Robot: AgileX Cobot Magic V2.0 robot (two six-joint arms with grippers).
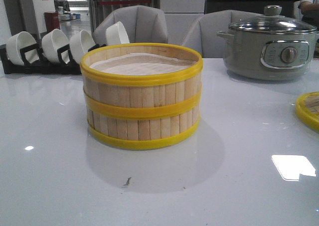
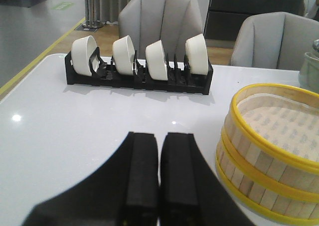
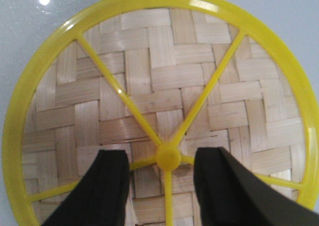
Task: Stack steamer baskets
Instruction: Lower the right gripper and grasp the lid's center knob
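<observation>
I have the right gripper (image 3: 162, 171) spread wide above the woven lid (image 3: 159, 104) at the table's right edge, straddling its centre knob (image 3: 168, 157) to grasp it, while the stacked steamer baskets (image 1: 142, 96) wait mid-table and my left gripper (image 2: 159, 178) idles clenched, empty.

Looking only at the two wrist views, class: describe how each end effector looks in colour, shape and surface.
Left end effector: two matte black fingers, flat and blocky with squared tips, widening into curved black bases. Right end effector: the same matte black, with broad fingers rounded at the tips and flaring outward lower down. No cables, markings or labels are visible on either.
</observation>
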